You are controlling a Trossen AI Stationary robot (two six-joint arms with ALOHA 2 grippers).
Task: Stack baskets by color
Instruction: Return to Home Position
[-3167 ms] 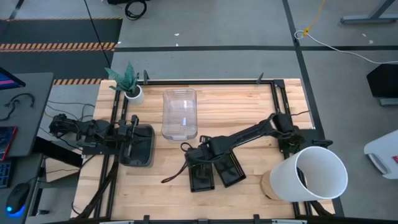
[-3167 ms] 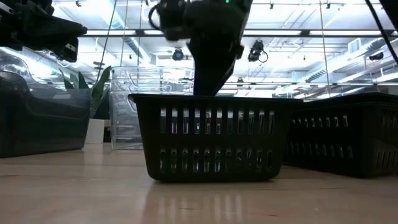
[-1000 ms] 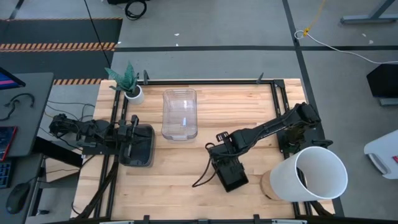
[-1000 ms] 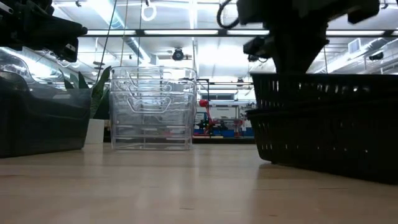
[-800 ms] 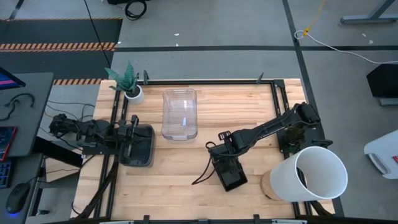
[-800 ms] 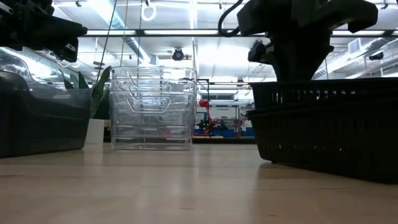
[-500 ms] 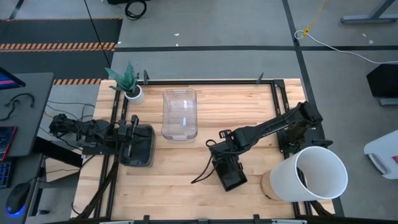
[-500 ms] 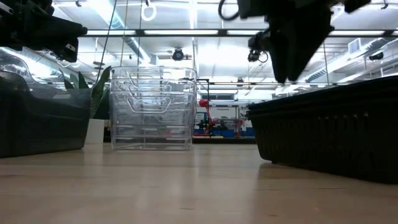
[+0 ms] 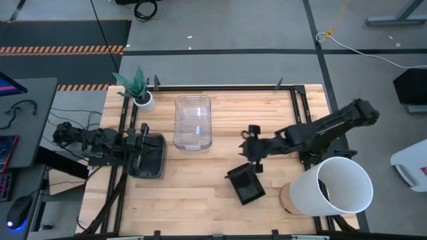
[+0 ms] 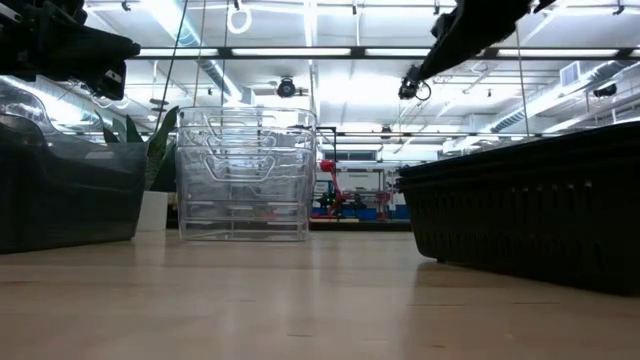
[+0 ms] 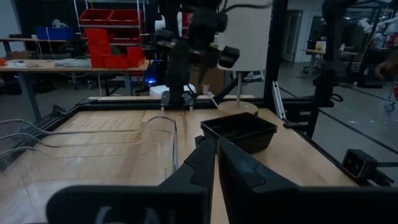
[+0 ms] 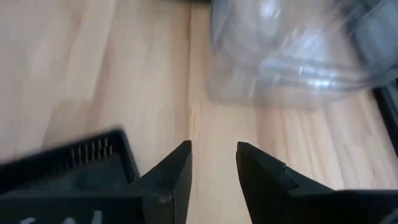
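Note:
The black mesh baskets [image 9: 247,187] sit nested in one stack on the table's near right part, also seen in the low view [image 10: 530,215]. My right gripper [image 9: 256,165] hangs open above the table just beyond the stack's far end, slanting down; in its wrist view [image 12: 211,165] a black basket corner [image 12: 68,158] lies beside its fingers. The clear bins [image 9: 193,122] stand stacked at the far middle. The smoky grey trays [image 9: 148,157] rest at the left, with my left gripper [image 11: 214,165] shut and level above them.
A lamp with a big white shade stands at the near right corner, close to the right arm. A small white plant pot [image 9: 141,100] stands at the far left. Bare wooden tabletop [image 9: 193,187] spreads between the grey trays and the black stack.
My right gripper has let go of the top black basket, which has sunk into the stack below it. The gripper has then risen and drawn back toward the table's far right, tipping from steeply down to a slant. The stack stays in place.

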